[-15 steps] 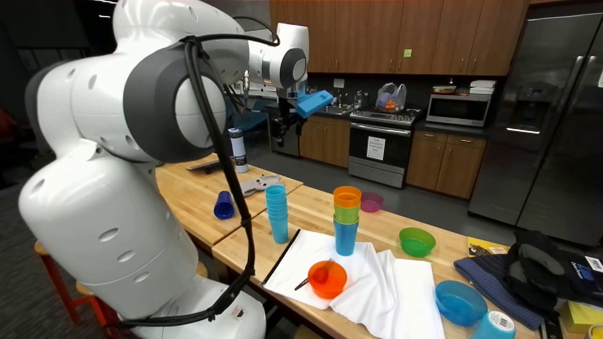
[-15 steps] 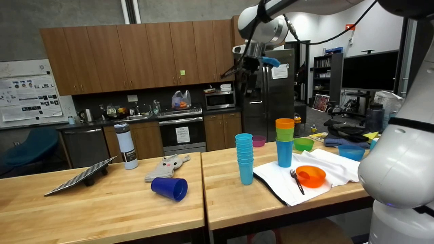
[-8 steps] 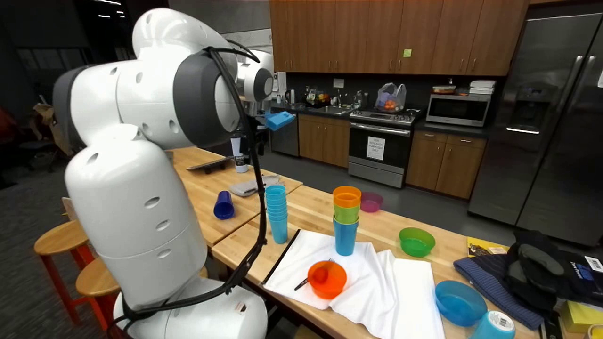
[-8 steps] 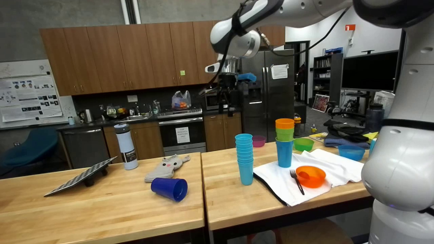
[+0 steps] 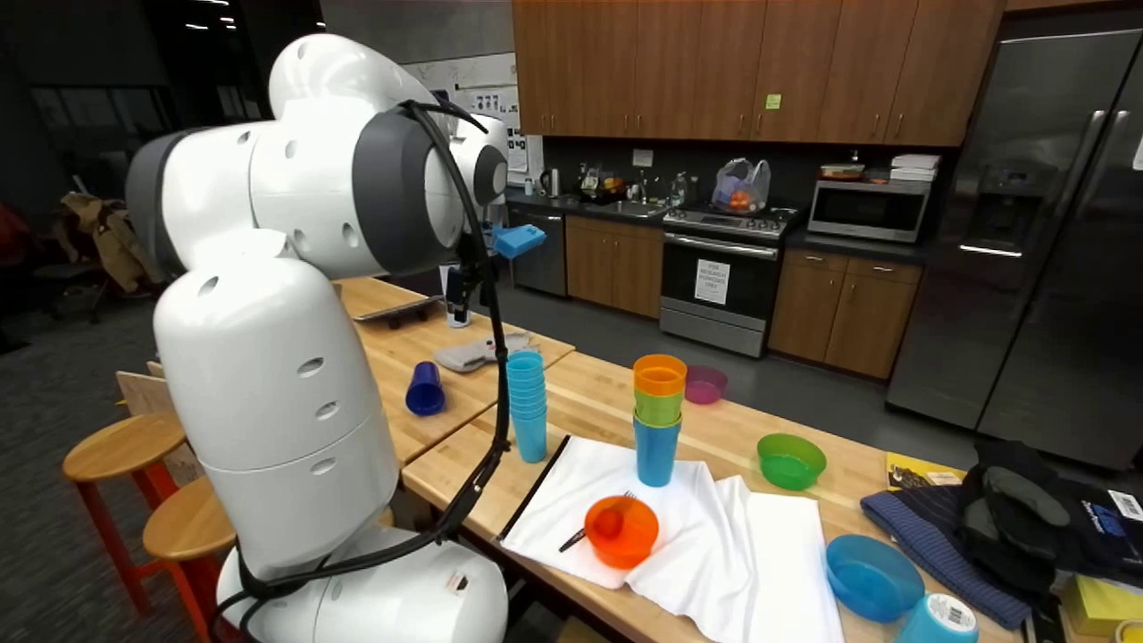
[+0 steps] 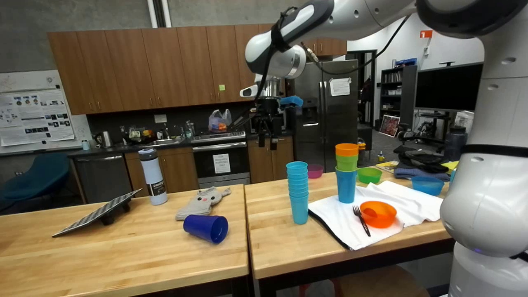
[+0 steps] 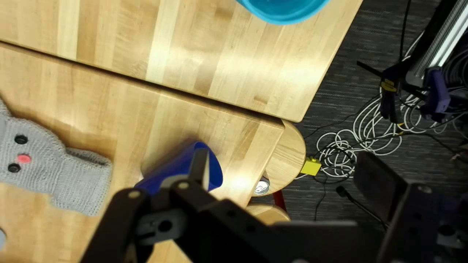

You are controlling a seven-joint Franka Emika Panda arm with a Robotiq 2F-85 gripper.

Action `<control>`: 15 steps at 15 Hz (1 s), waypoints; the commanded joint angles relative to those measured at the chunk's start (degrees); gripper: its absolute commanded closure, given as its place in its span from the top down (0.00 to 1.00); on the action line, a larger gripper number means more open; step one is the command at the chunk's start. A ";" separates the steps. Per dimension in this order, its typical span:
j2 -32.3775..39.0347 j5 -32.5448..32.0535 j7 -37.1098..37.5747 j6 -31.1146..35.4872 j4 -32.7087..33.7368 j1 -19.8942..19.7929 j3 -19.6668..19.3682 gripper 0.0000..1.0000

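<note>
motion: tool (image 6: 267, 142) has come left and lower in both exterior views since the earlier frame; things on the surface (image 6: 136, 255) lie as they did.
tool state: opened wide, fingers (image 7: 376, 186) far apart, holding and touching nothing, well above the surface.
dark blue cup (image 6: 202, 228): on its side on the left surface, near the seam (image 6: 248, 239), mouth turned right and near; seemingly the thing nearest to the tool, with one finger hiding part of it in the wrist view.
knitted toy (image 6: 202, 203): lying flat on the far side of the cup, near but apart from it.
light blue stack (image 6: 299, 194): cups nested upright on the right surface, across the seam.
descent: judged best slow and vertical, with the fingers kept spread and level.
alignment: fingers on either side of the cup's round wall would suit it; one fingertip landing first would probably roll it.
clearance: the toy's soft fabric could be caught by a fingertip, and the tall stack would likely tip if brushed.
</note>
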 commanded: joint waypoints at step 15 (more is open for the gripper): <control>2.16 0.84 2.24 1.49 -0.14 0.52 1.53 1.00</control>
